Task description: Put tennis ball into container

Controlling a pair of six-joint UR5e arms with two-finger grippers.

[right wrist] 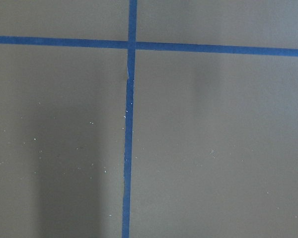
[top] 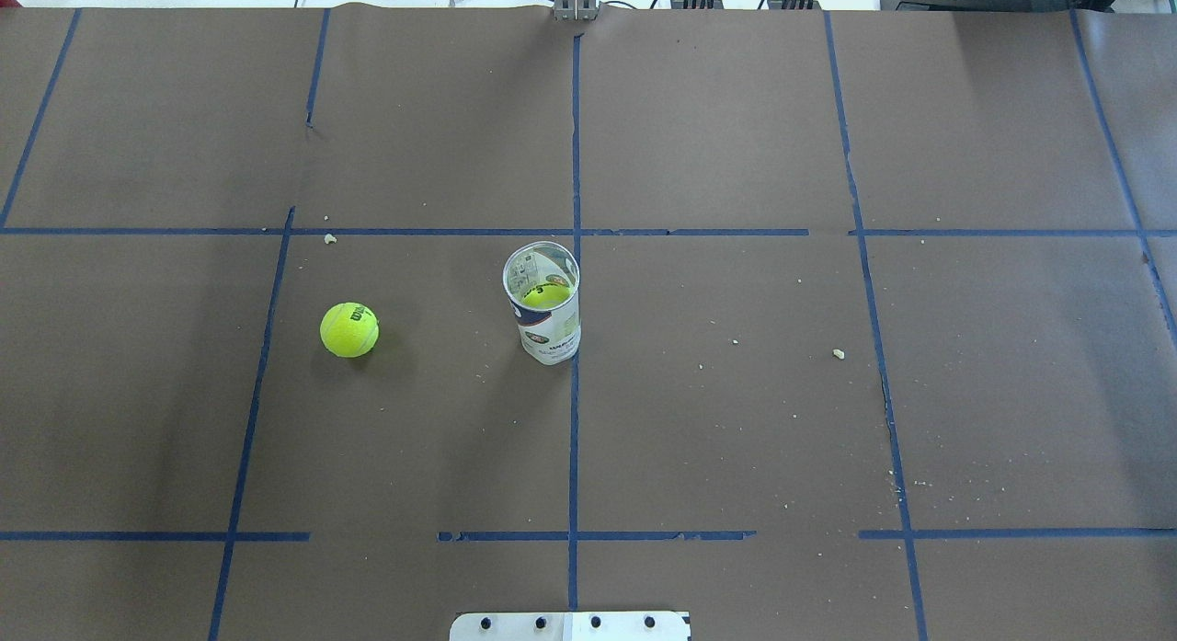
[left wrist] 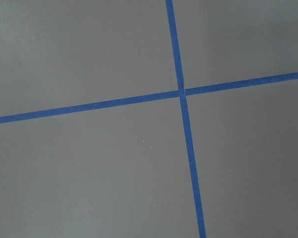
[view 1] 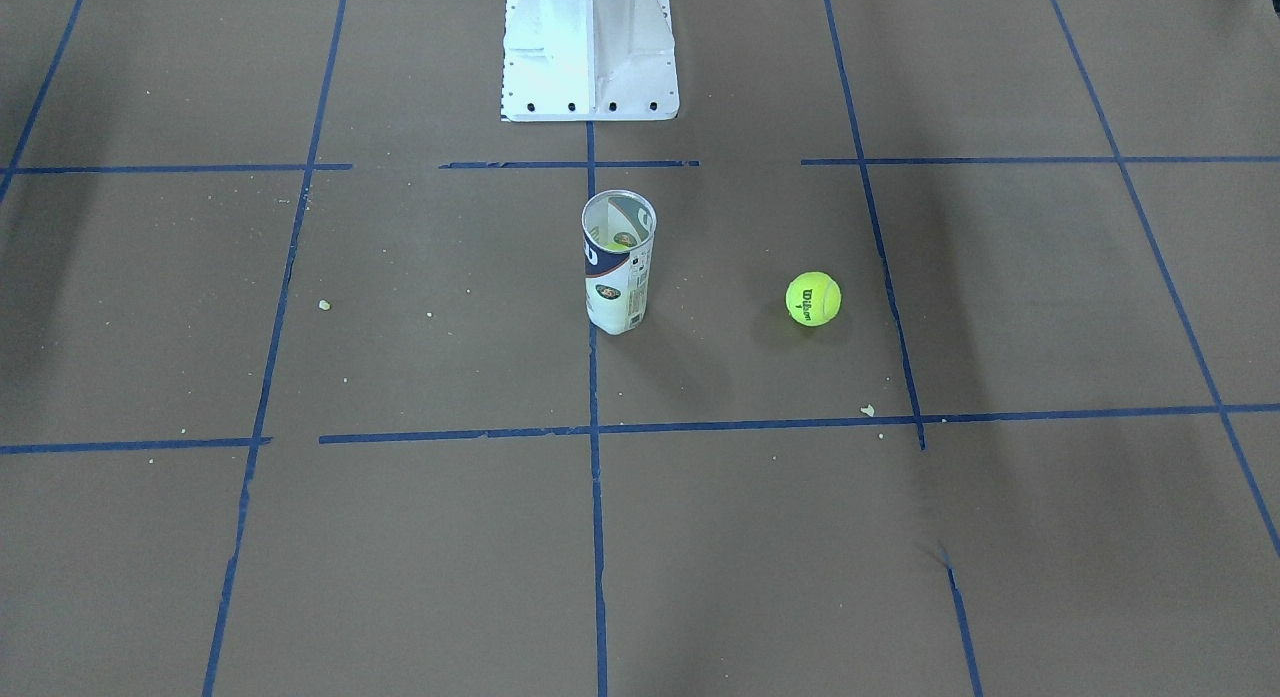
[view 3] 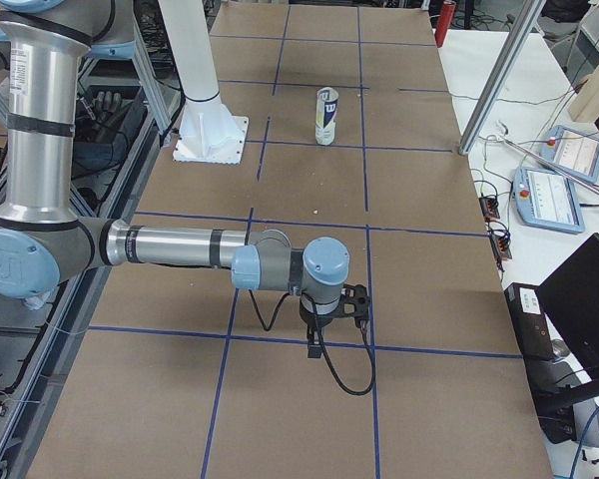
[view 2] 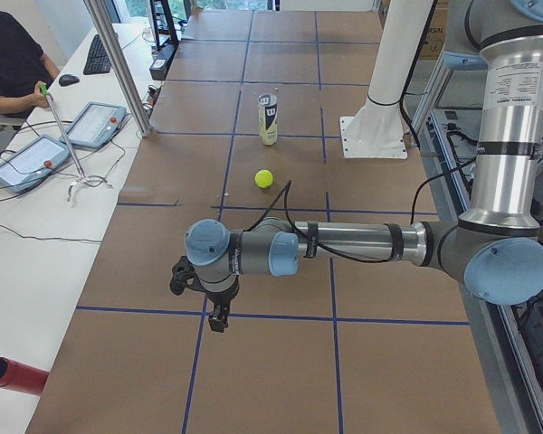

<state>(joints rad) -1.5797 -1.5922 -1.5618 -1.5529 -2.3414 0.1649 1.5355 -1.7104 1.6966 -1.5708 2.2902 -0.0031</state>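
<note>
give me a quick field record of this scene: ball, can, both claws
tennis ball: loose on the table, on the robot's left of the container, apart from it
container: upright, top open, another ball inside
left claw: over the table, far from the tennis ball; open or shut unclear
right claw: far from the container; open or shut unclear
task: not yet done

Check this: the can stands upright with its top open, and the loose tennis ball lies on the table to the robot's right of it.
Wrong side. The tennis ball lies to the robot's left of the container, as the overhead exterior view shows. The rest holds: the container stands upright, top open.
</note>
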